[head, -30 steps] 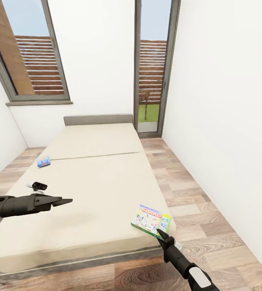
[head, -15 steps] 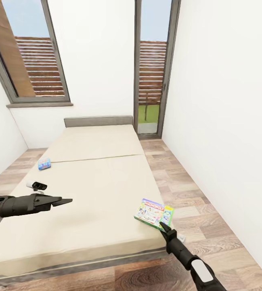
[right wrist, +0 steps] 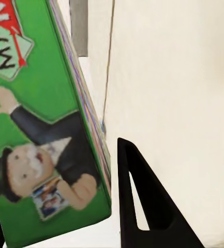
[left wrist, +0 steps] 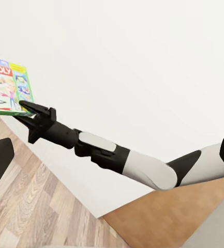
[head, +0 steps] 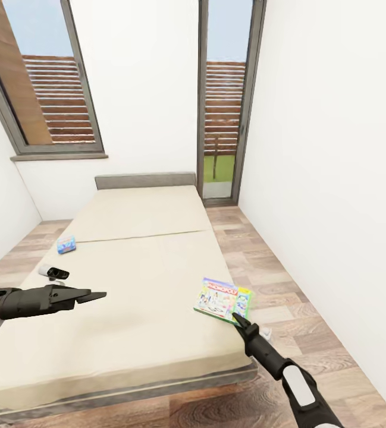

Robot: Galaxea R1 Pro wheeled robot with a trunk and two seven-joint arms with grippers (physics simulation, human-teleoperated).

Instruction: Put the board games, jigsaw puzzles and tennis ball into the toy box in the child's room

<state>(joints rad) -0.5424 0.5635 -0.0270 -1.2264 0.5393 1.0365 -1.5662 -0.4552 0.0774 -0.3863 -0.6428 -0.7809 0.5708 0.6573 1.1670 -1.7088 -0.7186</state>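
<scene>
The right gripper [head: 238, 321] sat at the near corner of the green-and-white board game [head: 222, 299], which it held in the air over the bed's [head: 139, 279] near right corner, partly past the edge above the wood floor [head: 276, 279]. In the right wrist view the box [right wrist: 44, 119] sat between the two dark fingers [right wrist: 143, 206], one on each face of the box, so it looked clamped on the box edge. The left wrist view showed the right arm's tip at the box's lower corner [left wrist: 8, 85]. The left gripper [head: 91, 295] hovered above the mattress with nothing in it, fingers wide open. My read of the step: carrying the box, already picked up. To do it well, the grip should stay firm at the corner, since a thin flat box pinched at one corner would likely swing or slip; move slowly, keep it level, clear the bed frame before turning away. Count: two board games, the green-and-white one held up and a small blue one [head: 66, 244] far off at the left edge of the mattress; one bed; one window and a tall glass door on the back wall. The blue box looked like a job for the left arm, being on its side.
</scene>
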